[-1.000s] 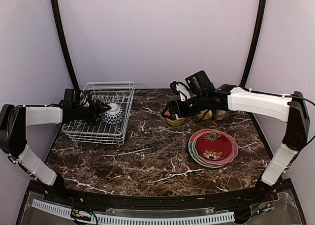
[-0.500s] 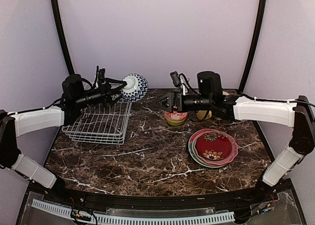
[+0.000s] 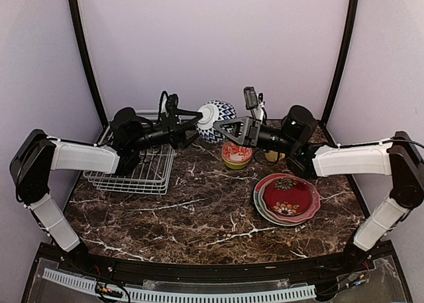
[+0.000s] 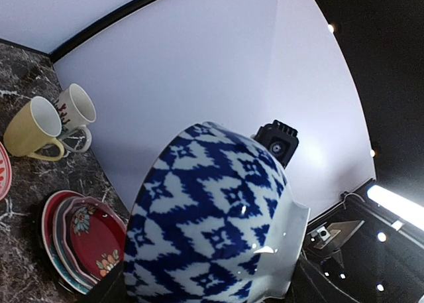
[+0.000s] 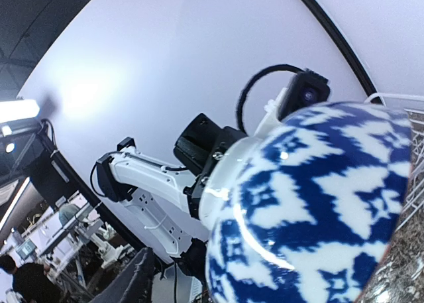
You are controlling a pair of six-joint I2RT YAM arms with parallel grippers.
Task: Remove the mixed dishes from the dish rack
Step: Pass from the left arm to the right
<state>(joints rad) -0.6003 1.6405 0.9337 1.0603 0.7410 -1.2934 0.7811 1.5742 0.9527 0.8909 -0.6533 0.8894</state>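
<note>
My left gripper [image 3: 201, 122] is shut on the foot of a blue-and-white patterned small bowl [image 3: 216, 116] and holds it in the air, to the right of the dish rack [image 3: 136, 165]. The bowl fills the left wrist view [image 4: 212, 217] and the right wrist view [image 5: 324, 210]. My right gripper [image 3: 225, 130] is open, with its jaws spread right at the bowl's other side. No dishes show in the white wire rack. A lime-green bowl [image 3: 236, 155] sits on the table under the right gripper. Stacked red floral plates [image 3: 286, 198] lie at the right.
A yellow mug [image 4: 30, 127] and a cream patterned mug [image 4: 76, 111] stand by the back wall, mostly hidden behind my right arm in the top view. The plates show in the left wrist view [image 4: 86, 240]. The marble table [image 3: 199, 210] spreads in front.
My left gripper lifted the blue-and-white bowl out of the rack and carried it up and to the right. My right gripper rose and swung left to meet it.
</note>
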